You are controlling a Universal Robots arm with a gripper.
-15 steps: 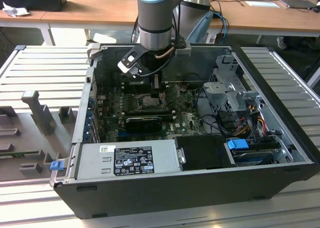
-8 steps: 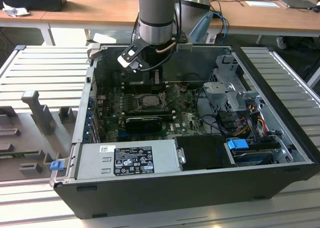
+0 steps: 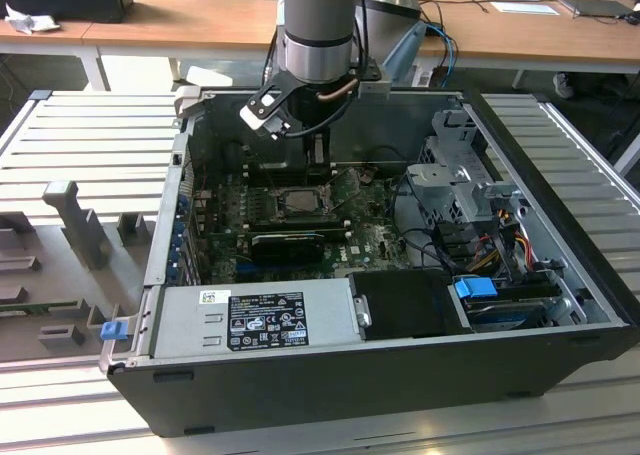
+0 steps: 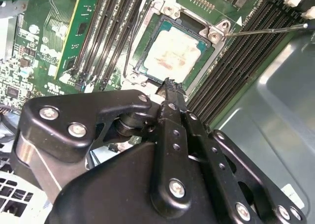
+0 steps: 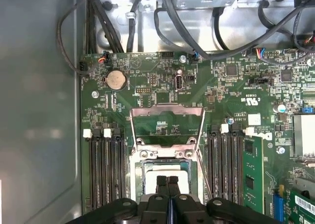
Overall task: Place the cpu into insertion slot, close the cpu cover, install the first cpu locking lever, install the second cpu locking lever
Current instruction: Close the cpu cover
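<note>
My fingers (image 5: 167, 179) are pressed together and hold nothing, poised close over the cpu (image 4: 174, 54). It sits seated in the insertion slot (image 3: 278, 201), near the centre of the exterior view and a little above the middle. Placing looks done, so I judge that closing the cpu cover (image 5: 167, 107) is the step in hand. The cover is swung open, away from the slot, and a locking lever (image 4: 266, 29) sticks out unlatched. Closing calls for catching the cover's far edge and swinging it over without nudging the chip.
</note>
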